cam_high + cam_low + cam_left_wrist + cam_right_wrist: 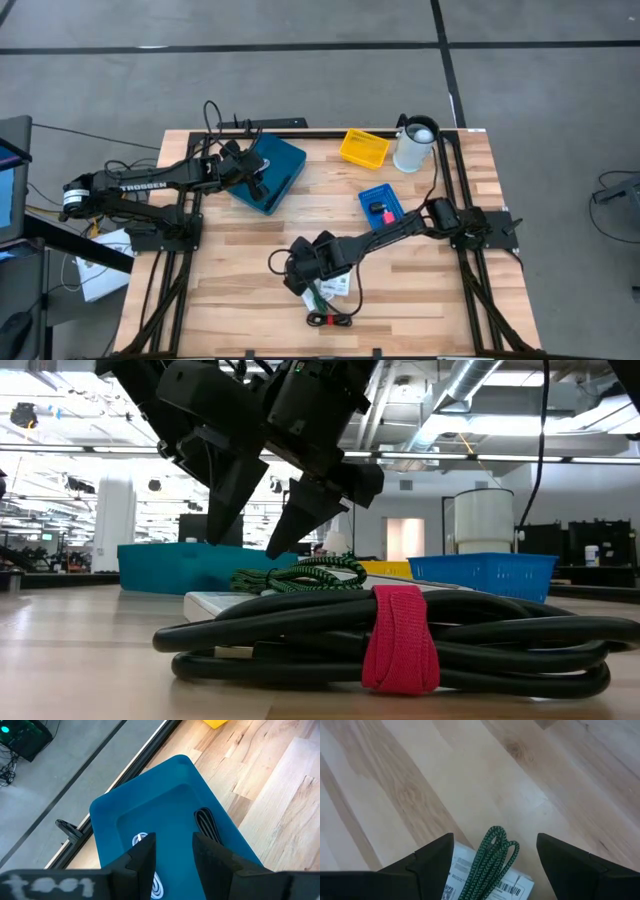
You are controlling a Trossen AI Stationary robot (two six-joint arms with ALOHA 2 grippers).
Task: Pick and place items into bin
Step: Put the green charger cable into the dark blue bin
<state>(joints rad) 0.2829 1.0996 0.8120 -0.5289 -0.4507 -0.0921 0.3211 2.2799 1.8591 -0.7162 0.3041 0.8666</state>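
The right gripper point(492, 857) hangs over the braided cord point(487, 857), whose loops lie between its spread fingers point(427, 862), on top of a printed card point(512, 887). The bundled cable point(400, 635) lies just beside them. The left gripper point(173, 852) hangs above the bin point(150, 800); a white cable point(147, 870) and a coiled cord point(207, 825) lie inside, beyond its fingertips.

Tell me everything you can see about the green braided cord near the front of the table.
The green braided cord is a woven rope, green flecked with black, folded into a small bundle of loops. It lies on top of a white printed packet with barcodes, behind the black cable with the red strap, near the front middle of the wooden table. The right gripper hangs directly above it, fingers spread wide on either side of the loops, not touching it. Its ends cannot be seen.
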